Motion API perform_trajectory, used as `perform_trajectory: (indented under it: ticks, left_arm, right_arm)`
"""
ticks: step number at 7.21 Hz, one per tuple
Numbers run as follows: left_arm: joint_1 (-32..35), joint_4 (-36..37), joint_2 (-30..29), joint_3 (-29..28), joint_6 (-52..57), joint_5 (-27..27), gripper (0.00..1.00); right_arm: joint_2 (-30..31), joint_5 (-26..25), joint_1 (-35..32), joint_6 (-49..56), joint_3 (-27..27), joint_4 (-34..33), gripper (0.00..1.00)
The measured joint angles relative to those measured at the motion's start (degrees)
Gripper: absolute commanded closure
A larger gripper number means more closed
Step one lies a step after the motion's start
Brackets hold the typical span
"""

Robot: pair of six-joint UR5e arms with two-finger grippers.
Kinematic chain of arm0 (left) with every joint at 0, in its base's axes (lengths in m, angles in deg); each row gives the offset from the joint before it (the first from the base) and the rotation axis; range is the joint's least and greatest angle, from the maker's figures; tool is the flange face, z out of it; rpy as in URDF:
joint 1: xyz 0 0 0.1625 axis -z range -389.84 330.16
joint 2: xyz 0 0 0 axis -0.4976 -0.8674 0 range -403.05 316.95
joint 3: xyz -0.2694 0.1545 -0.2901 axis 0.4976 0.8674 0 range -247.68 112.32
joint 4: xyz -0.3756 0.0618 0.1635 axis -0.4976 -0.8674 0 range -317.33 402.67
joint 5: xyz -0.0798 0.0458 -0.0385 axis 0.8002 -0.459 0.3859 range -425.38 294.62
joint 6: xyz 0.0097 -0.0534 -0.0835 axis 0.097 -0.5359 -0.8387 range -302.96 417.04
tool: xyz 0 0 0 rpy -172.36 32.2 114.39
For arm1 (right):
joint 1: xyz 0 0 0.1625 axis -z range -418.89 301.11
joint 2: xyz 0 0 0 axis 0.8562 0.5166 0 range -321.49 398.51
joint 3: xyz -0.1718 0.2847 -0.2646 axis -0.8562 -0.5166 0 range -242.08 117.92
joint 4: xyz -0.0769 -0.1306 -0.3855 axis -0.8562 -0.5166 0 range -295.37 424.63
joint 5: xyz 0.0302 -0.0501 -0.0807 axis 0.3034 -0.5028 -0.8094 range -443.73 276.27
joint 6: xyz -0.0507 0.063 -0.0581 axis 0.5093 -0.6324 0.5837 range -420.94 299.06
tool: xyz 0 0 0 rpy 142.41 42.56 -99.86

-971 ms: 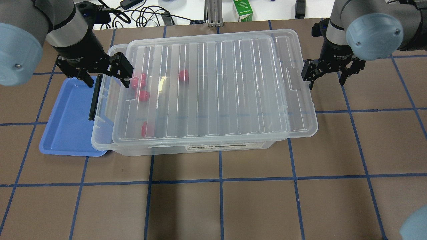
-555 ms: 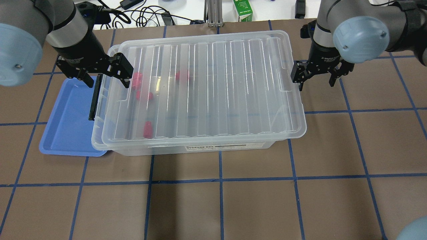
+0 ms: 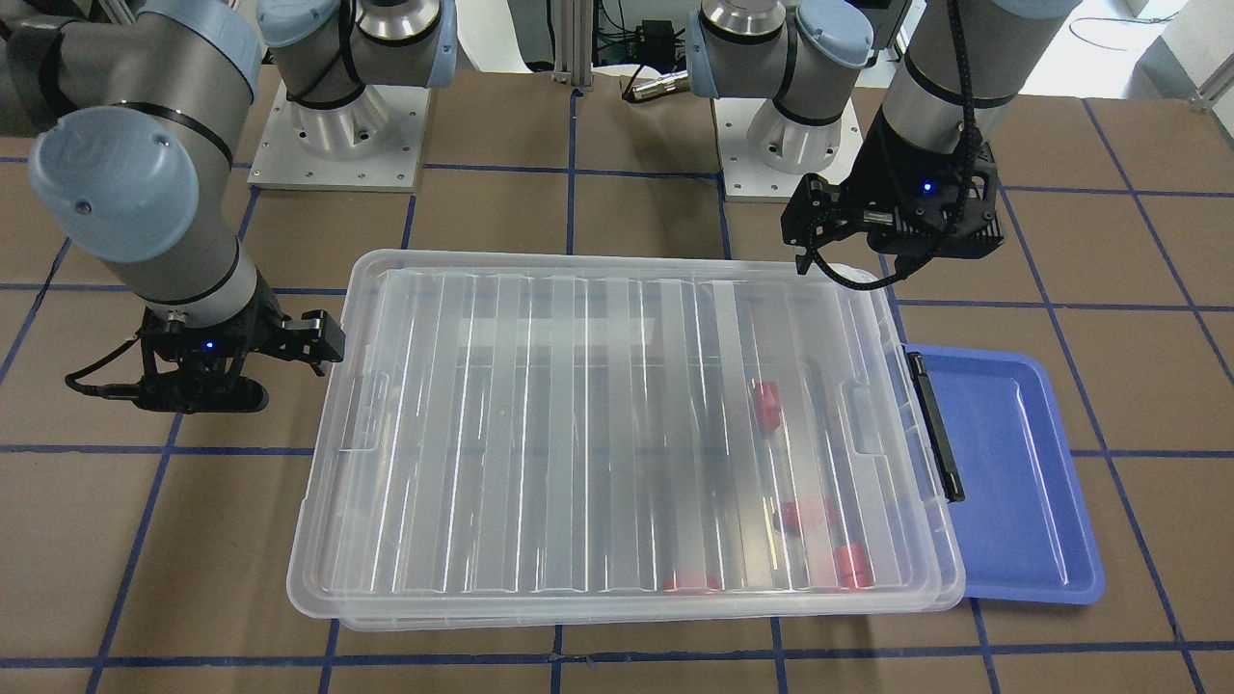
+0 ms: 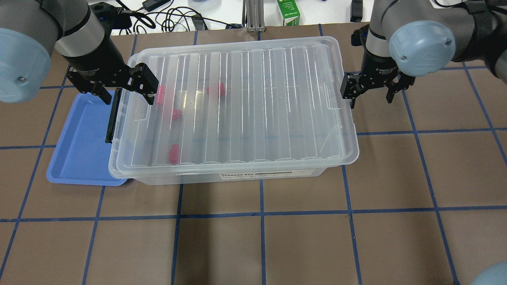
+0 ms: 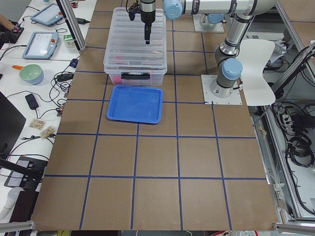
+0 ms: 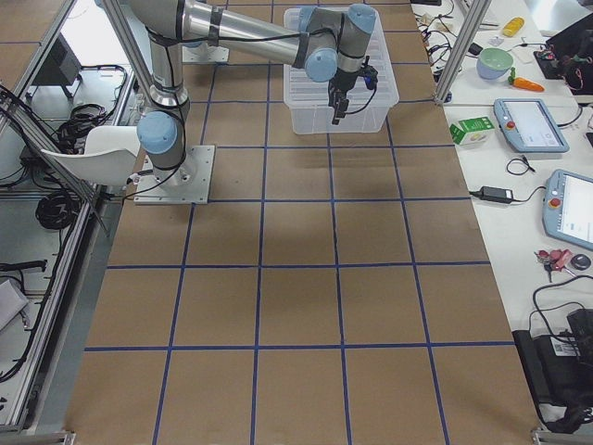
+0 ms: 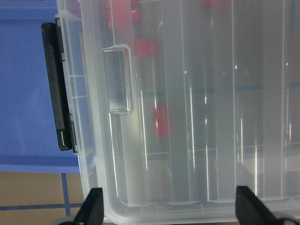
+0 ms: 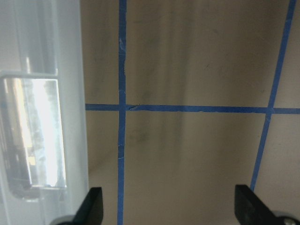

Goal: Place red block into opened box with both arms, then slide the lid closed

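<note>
The ridged translucent lid (image 4: 245,103) lies flat over nearly the whole clear box (image 4: 237,176). Several red blocks (image 4: 217,90) show blurred through it, near the box's left end; the left wrist view has several (image 7: 160,121) under the lid. My left gripper (image 4: 128,97) hangs open above that end, astride the rim and the black latch bar (image 4: 112,118). At the lid's right short edge my right gripper (image 4: 370,101) is open too, its inner finger (image 4: 351,95) against the edge by the notch (image 8: 33,136). Neither gripper holds anything.
A blue tray (image 4: 79,142) lies against the box's left end, partly under it. Cables and a green carton (image 4: 288,12) sit beyond the table's far edge. Brown table with blue tape lines (image 4: 261,213) stretches in front of the box.
The lid has slid left until it covers the box's left end. My right gripper moved left with it at its right edge. The left gripper stayed still.
</note>
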Motion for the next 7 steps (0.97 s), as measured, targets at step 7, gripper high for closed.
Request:
perform_trajectory:
  ticks: [7]
  left_arm:
    - [0.0, -0.2, 0.2, -0.5, 0.0, 0.0, 0.0]
  right_arm:
    - [12.7, 7.1, -0.1, -7.8, 0.0, 6.2, 0.0]
